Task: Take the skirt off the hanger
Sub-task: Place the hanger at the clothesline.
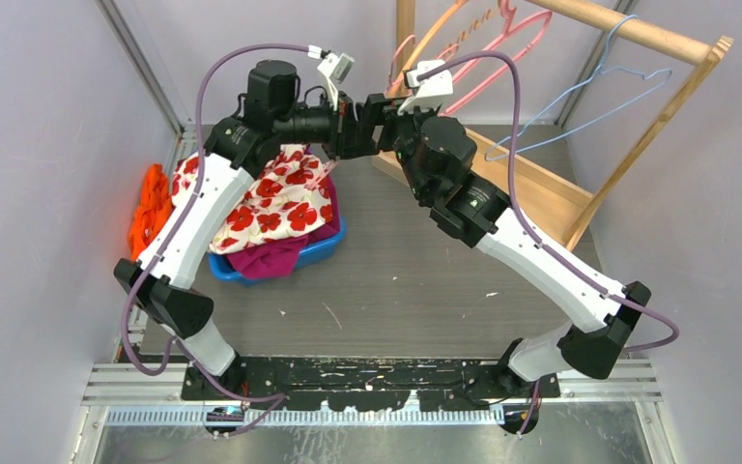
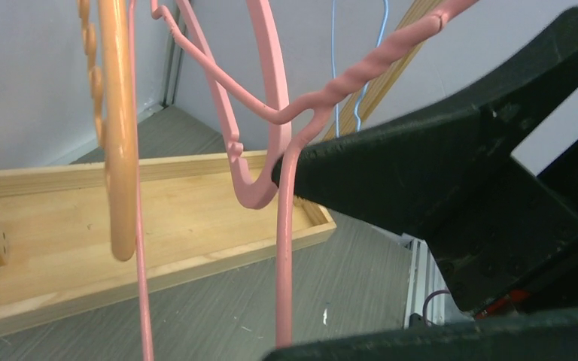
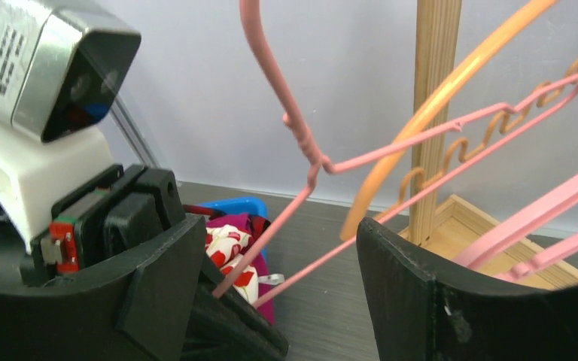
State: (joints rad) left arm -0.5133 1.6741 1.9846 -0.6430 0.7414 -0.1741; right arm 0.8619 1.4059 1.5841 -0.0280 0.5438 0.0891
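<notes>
Left gripper (image 1: 351, 128): clenched on one wire arm of the bare pink hanger (image 3: 310, 154), well away from its twisted neck, presumably to steady it. Right gripper (image 3: 280, 233): released, jaws spread to either side of the same hanger and touching nothing, likely poised to take it over. Skirt (image 1: 285, 198), red-flowered: lay well below the left jaws, heaped in the blue bin (image 1: 321, 253) over a magenta cloth (image 1: 266, 259), apparently already off the hanger. Not determinable: whether the hook, cut off above the jaws, caught the wooden rack (image 1: 531, 188); the exact pinch point, masked by the gripper's own bulk.
</notes>
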